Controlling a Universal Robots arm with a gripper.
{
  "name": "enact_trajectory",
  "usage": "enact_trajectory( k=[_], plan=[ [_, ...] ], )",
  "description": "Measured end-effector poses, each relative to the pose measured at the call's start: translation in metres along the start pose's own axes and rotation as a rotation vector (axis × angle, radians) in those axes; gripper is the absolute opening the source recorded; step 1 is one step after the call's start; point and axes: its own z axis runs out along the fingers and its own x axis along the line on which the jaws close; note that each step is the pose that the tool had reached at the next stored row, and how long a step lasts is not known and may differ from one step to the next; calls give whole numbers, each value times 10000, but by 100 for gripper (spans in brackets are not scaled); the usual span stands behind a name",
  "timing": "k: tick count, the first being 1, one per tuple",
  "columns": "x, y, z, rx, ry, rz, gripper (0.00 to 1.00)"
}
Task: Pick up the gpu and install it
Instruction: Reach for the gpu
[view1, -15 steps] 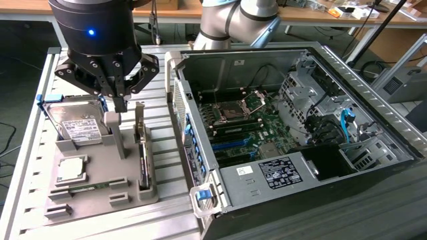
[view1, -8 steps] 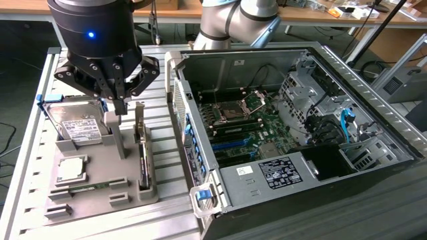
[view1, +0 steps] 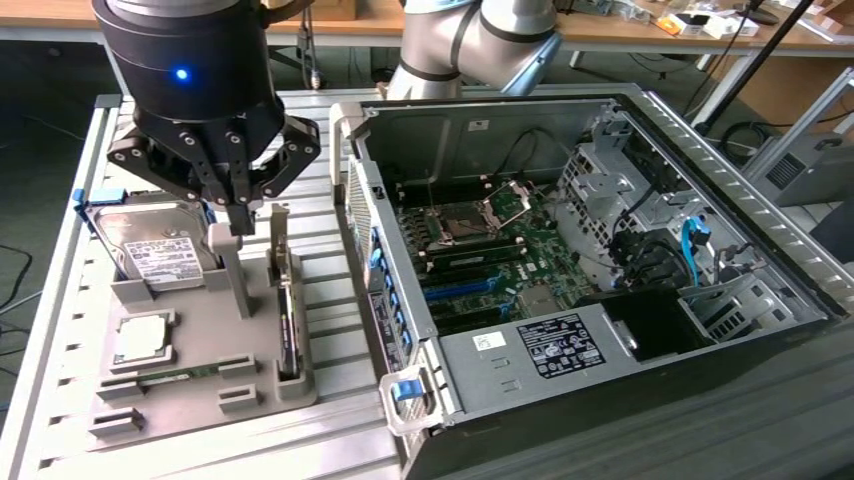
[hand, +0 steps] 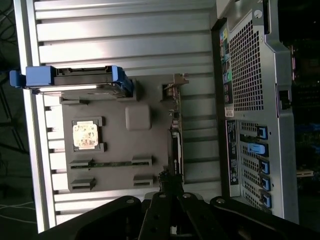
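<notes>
The gpu (view1: 284, 318) is a thin dark card standing on edge in a slot of the grey holder (view1: 254, 388), its metal bracket end (view1: 278, 235) toward the far side. From the wrist the gpu (hand: 175, 150) appears edge-on. My gripper (view1: 240, 218) hangs above the holder, between the hard drive and the gpu, a little to the exterior view's left of the card. Its fingers are shut with nothing between them. In the wrist view the gripper (hand: 170, 184) points down near one end of the card.
A silver hard drive (view1: 154, 248) with blue rails, a processor chip (view1: 144, 338) and a green memory stick (view1: 180, 375) sit in the same holder. The open computer case (view1: 747, 300) lies to the exterior view's right, motherboard (view1: 494, 262) exposed. A ribbed metal table (view1: 334, 440) carries everything.
</notes>
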Motion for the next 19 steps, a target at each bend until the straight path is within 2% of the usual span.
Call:
enact_trajectory(
  k=[7,12,19],
  plan=[
    [-3,-36,0,48,-3,-2,11],
    [-7,-97,0,117,-8,-4,11],
    [-11,-154,-1,183,-13,-5,11]
  ],
)
